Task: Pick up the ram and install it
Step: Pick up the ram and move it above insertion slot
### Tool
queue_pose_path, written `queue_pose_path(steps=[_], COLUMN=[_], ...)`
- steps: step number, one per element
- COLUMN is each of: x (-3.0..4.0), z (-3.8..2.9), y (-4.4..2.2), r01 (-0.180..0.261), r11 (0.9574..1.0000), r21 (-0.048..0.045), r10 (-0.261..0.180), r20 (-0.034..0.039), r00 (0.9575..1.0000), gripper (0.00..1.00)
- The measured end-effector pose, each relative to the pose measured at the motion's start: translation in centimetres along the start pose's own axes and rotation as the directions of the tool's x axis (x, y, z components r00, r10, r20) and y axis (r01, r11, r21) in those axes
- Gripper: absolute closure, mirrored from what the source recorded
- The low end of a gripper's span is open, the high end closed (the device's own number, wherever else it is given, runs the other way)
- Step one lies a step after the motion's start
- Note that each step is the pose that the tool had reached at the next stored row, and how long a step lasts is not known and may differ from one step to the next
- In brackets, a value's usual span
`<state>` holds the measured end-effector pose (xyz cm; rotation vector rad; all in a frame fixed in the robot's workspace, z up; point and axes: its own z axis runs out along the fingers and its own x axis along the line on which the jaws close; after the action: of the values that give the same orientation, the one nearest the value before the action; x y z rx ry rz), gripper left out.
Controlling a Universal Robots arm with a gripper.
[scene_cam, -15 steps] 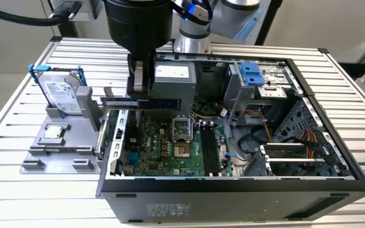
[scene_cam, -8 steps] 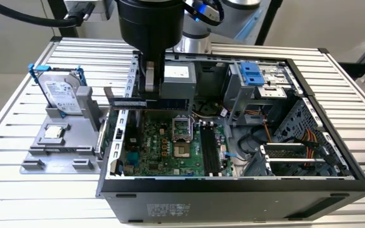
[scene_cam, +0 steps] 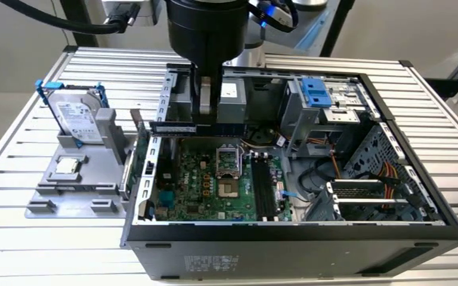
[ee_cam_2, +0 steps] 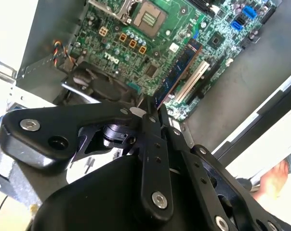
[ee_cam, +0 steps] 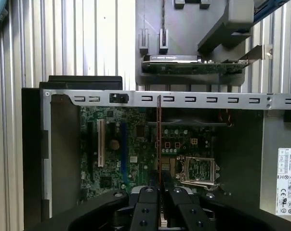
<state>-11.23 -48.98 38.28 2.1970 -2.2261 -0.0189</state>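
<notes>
Exterior view: we see the robot's hand [scene_cam: 205, 119] closed on the ram [scene_cam: 185, 127], gripping the stick near its middle so that it lies level, its ends reaching out to either side. The ram hangs over the far part of an open computer case [scene_cam: 293, 238], above the green motherboard [scene_cam: 205, 185] and not touching it. The case lies on a slatted metal desk [scene_cam: 38, 250]. On the exterior view's left, a hard drive [scene_cam: 78, 116] in a blue frame stands upright in a grey holder [scene_cam: 62, 190]. In the first wrist view, we see the ram [ee_cam: 159, 139] edge-on, pinched between the fingers [ee_cam: 145, 207].
</notes>
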Motion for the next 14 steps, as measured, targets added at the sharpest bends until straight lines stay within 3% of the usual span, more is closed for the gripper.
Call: queue_pose_path(steps=[5, 14], x=[-0.24, -0.28], z=[-0.01, -0.06], y=[-0.81, -3.27], r01=[0.0, -0.003], r11=[1.0, 1.0], r21=[0.0, -0.0001], r10=[0.0, 0.003], r20=[-0.0004, -0.0004], r00=[1.0, 1.0], gripper=[1.0, 1.0])
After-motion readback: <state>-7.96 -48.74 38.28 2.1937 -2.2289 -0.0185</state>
